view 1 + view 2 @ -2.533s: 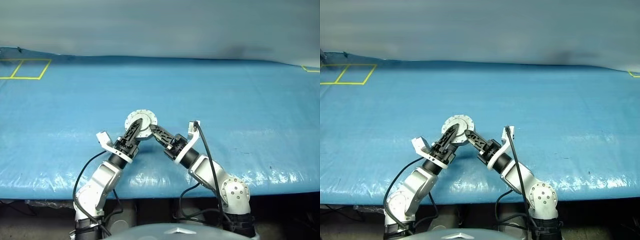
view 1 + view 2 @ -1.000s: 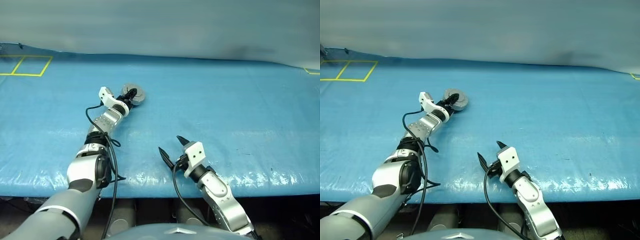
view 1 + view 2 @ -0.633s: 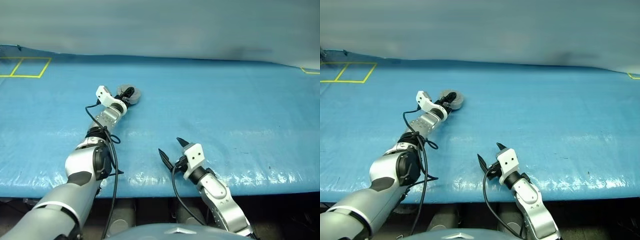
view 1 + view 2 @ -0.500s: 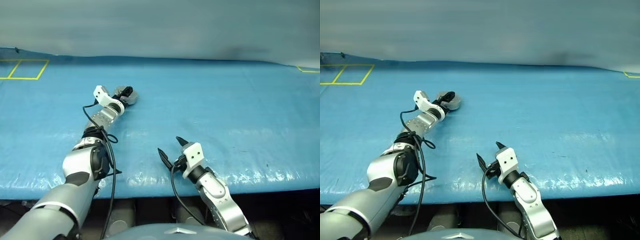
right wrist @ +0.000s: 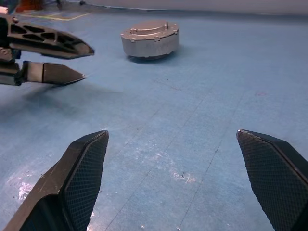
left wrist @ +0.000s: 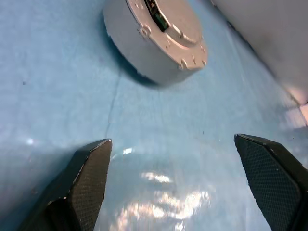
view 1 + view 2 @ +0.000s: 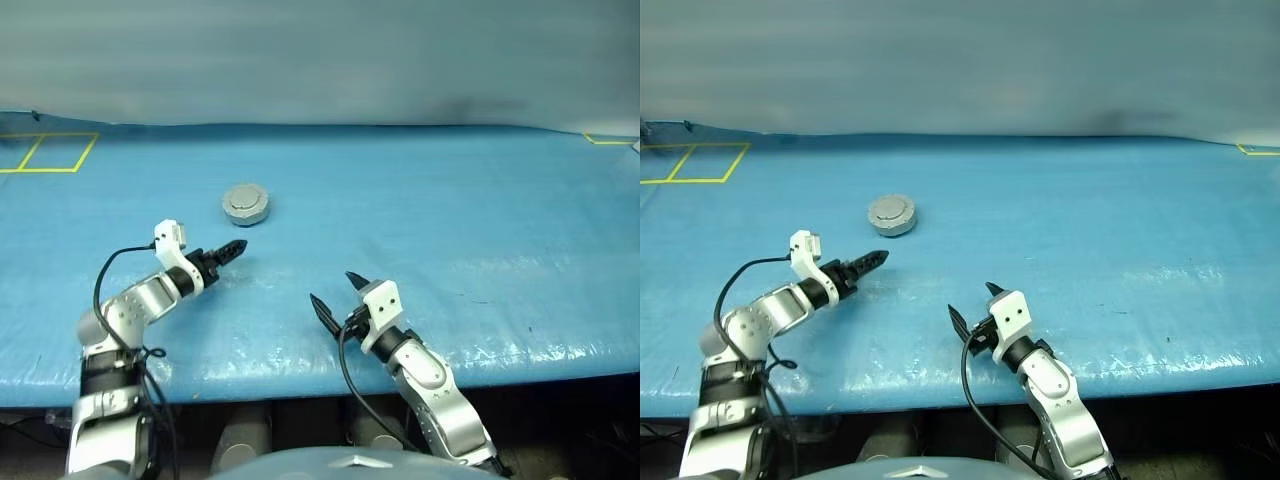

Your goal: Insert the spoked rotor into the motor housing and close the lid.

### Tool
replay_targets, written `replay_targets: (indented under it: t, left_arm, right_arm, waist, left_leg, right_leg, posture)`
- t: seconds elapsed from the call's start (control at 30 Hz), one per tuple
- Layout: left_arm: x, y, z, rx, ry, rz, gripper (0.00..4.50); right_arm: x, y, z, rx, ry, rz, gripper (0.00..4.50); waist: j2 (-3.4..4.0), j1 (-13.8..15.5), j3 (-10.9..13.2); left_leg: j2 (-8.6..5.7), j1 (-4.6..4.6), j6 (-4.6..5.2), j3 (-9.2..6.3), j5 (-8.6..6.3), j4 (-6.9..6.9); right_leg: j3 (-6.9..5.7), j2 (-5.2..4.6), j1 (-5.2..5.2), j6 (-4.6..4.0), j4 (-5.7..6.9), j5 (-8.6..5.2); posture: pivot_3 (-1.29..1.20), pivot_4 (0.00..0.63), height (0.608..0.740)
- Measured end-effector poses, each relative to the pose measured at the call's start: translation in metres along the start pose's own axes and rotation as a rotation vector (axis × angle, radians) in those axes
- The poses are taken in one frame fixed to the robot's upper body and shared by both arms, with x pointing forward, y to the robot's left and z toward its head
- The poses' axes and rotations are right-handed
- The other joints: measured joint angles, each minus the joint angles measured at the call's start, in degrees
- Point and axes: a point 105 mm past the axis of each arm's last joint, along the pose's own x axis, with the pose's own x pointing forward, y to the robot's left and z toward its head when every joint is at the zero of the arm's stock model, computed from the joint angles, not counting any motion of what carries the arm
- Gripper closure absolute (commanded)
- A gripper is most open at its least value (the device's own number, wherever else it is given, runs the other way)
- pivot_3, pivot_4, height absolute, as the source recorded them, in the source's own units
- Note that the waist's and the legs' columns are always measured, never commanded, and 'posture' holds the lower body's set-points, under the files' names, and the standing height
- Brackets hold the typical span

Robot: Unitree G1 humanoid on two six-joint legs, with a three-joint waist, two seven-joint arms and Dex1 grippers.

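Note:
The motor housing (image 7: pixel 246 203) sits flat on the blue table cover, left of centre. Its lid (image 5: pixel 148 28) lies shut on top, plain grey knobbed face up. The spoked rotor is hidden. My left gripper (image 7: pixel 232 248) hovers a short way nearer than the housing, open, pointing at it with nothing between its fingers (image 6: pixel 89 175). The housing (image 6: pixel 154 33) lies just beyond those fingers. My right gripper (image 7: pixel 332 290) is open and empty near the table's front edge, right of the left gripper (image 5: pixel 62 57) and well apart from the housing.
The blue cover (image 7: pixel 450 220) spreads over the whole table up to a grey wall at the back. Yellow tape squares (image 7: pixel 50 152) mark the far left corner, and a yellow tape mark (image 7: pixel 600 139) the far right. The table's front edge (image 7: pixel 300 365) runs just below both grippers.
My left gripper has opened, let go of the housing and drawn back toward the front edge. The closed housing stays where it was set. The right gripper has also opened and moved back toward the front edge.

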Motion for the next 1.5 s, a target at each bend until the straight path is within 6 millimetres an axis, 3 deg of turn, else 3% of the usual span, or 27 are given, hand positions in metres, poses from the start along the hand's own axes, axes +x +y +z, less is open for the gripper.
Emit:
replay_targets:
  t: [0.17,0.3,0.57,1.5]
  left_arm:
    - [-0.012,-0.014,-0.027,0.409,-0.054,0.06,0.03]
    - [-0.017,-0.024,-0.035,0.595,-0.158,0.092,0.03]
    - [-0.026,-0.037,-0.03,0.674,-0.35,0.112,0.03]
    - [-0.018,-0.037,-0.038,0.691,-0.322,0.057,0.03]
  right_arm:
    - [-0.004,-0.02,0.004,-0.009,-0.013,-0.073,0.0]
    - [-0.01,-0.033,0.004,-0.056,-0.002,-0.121,0.0]
    - [-0.021,-0.043,-0.001,-0.029,0.016,-0.162,0.0]
    - [-0.019,-0.034,-0.004,-0.014,0.02,-0.158,0.0]
  waist:
    - [-0.02,1.18,0.03]
    - [-0.02,1.89,0.05]
    - [-0.03,2.16,0.06]
    - [-0.05,2.03,0.09]
  left_leg:
    - [0.01,-0.26,-0.03,0.09,-0.03,-0.02]
    - [0.0,-0.83,0.01,0.1,0.01,-0.02]
    - [0.0,-1.1,0.07,0.1,0.02,0.07]
    - [0.01,-1.11,0.09,0.05,0.01,0.19]
  right_leg:
    - [0.1,-0.02,-0.28,-0.01,-0.02,-0.01]
    - [0.07,-0.01,-0.81,-0.02,-0.01,0.0]
    - [0.0,0.02,-1.02,0.0,0.0,0.01]
    - [-0.08,0.04,-0.96,0.02,0.03,0.02]
  posture:
    - [0.0,0.15,0.74]
    - [0.0,0.15,0.74]
    - [0.0,0.15,0.74]
    - [0.0,0.15,0.74]
